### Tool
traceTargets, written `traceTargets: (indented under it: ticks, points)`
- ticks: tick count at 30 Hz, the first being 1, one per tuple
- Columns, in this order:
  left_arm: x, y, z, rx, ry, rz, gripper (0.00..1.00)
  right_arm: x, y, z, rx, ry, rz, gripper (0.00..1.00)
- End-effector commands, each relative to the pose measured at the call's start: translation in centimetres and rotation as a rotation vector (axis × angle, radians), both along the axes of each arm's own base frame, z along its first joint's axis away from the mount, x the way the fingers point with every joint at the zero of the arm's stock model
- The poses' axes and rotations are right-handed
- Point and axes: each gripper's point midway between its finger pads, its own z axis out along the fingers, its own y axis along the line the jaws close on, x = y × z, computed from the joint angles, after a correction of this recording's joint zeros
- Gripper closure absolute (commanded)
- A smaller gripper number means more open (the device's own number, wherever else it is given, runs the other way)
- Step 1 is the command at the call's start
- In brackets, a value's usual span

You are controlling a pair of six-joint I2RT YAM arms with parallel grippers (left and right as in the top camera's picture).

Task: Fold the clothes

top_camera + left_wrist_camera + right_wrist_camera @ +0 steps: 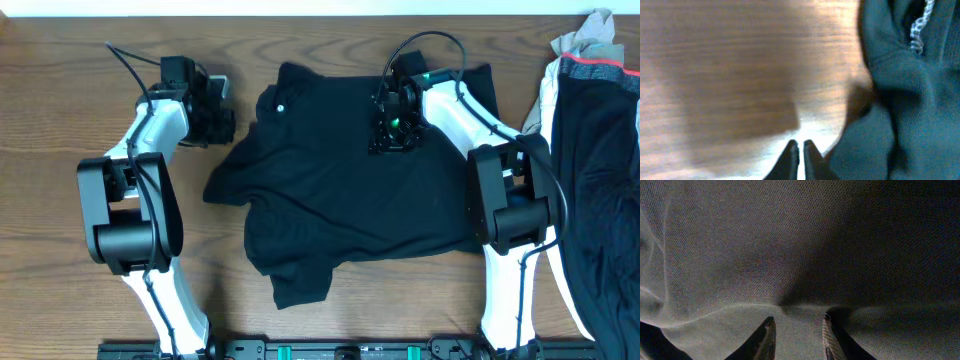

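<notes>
- The black T-shirt (340,200) lies on the bench (60,60). It is spread out but crumpled, with one flap sticking out at its lower left corner and a small white logo (281,108) on its upper left part.
- The left gripper (215,118) is just beside the T-shirt's upper left edge, over bare wood. Its jaws are closed together and hold nothing.
- The right gripper (395,135) is on the T-shirt's upper right part. Its jaws stand partly apart with the tips at the cloth. A small wrinkle runs just ahead of them, but I see no fold clamped between them.
- A heap of other garments (590,150) lies well to the right of the T-shirt.
- I judge the T-shirt to be light, soft and limp. It will sag and drag and will not keep a shape, so one lifted point pulls wrinkles along with it.
- The best hold, I think, is a pinch at an edge or a corner, such as a shoulder or the hem, one for each gripper, taking only the layers that are wanted.
</notes>
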Motion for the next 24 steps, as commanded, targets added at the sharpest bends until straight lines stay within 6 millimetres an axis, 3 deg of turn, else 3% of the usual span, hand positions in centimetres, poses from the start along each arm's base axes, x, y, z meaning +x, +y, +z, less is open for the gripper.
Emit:
traceTargets:
  ticks: [1,5,12,19,21,24]
  points:
    - [-0.9,-1.8,1.2,-0.081,0.028,-0.025,0.87,-0.9,-0.9,-1.2,-0.062,0.030,-0.013,0.69]
    - [-2.4,-3.6,1.6,-0.183,0.085,-0.050,0.87,-0.9,-0.9,-1.2,-0.062,0.030,-0.013,0.69]
    - [-3.0,-3.9,1.5,-0.194,0.108,-0.055,0.92,-0.9,-0.9,-1.2,-0.062,0.031,-0.013,0.67]
    - [-4.6,-5.6,-0.6,-0.168,0.156,-0.125,0.93,-0.7,-0.9,-1.2,-0.060,0.024,-0.014,0.67]
    - [-4.8,-4.8,-1.8,-0.094,0.175,-0.119,0.93,-0.7,-0.9,-1.2,-0.060,0.024,-0.013,0.67]
    - [-4.2,-2.1,-3.5,0.070,0.183,-0.031,0.94,-0.7,-0.9,-1.2,-0.060,0.024,-0.013,0.67]
